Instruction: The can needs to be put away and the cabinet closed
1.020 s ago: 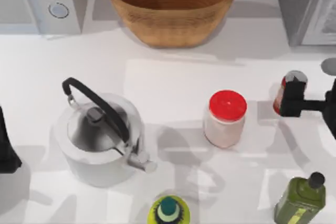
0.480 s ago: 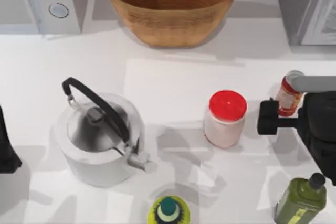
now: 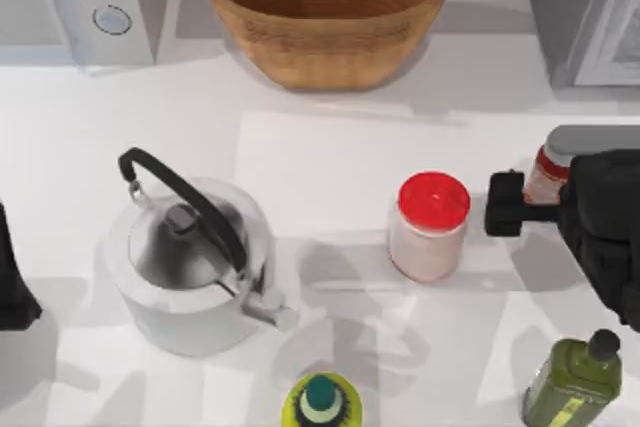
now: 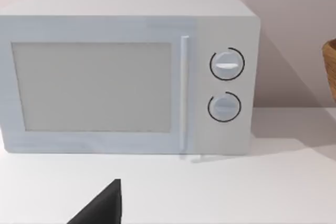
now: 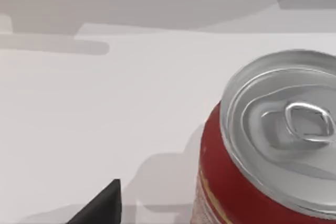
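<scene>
The small red can (image 3: 543, 173) with a silver top stands upright on the table at the right, partly under my right arm. The right wrist view has its silver lid and red side (image 5: 247, 182) very close. My right gripper (image 3: 512, 199) is open just left of the can and low beside it, and one black fingertip (image 5: 102, 205) shows apart from the can. The grey cabinet (image 3: 570, 17) stands at the back right corner, its white-framed door (image 3: 622, 37) at the edge. My left gripper (image 3: 12, 287) is parked open at the left edge.
A white jar with a red lid (image 3: 430, 222) stands just left of the right gripper. A green bottle (image 3: 572, 382) is at the front right. A kettle (image 3: 190, 262), a yellow-green bottle (image 3: 320, 402), a wicker basket (image 3: 328, 7) and a microwave (image 3: 80, 2) (image 4: 126, 77) are also here.
My right arm has swung in over the can, and its black finger has shifted from over the can to its left side. The can and the left arm have stayed put.
</scene>
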`<action>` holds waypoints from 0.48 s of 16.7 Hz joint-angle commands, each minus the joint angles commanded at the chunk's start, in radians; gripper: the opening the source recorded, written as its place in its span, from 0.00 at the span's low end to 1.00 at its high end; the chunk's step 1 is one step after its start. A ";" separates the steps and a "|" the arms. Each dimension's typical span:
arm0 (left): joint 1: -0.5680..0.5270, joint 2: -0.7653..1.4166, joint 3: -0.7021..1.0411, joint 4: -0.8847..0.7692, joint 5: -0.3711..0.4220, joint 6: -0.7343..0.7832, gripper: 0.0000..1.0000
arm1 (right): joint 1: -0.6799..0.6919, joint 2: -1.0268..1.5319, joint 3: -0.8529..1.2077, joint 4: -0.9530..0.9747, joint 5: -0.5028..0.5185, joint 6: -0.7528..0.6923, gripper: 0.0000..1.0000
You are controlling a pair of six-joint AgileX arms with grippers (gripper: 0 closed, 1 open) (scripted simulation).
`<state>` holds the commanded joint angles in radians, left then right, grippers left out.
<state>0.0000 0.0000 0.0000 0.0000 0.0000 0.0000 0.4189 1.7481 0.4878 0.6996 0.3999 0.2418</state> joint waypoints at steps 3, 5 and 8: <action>0.000 0.000 0.000 0.000 0.000 0.000 1.00 | -0.034 0.129 0.062 0.078 -0.028 -0.020 1.00; 0.000 0.000 0.000 0.000 0.000 0.000 1.00 | -0.041 0.180 0.082 0.123 -0.043 -0.029 1.00; 0.000 0.000 0.000 0.000 0.000 0.000 1.00 | -0.041 0.191 0.085 0.133 -0.046 -0.031 1.00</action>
<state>0.0000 0.0000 0.0000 0.0000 0.0000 0.0000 0.3780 1.9387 0.5731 0.8327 0.3538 0.2109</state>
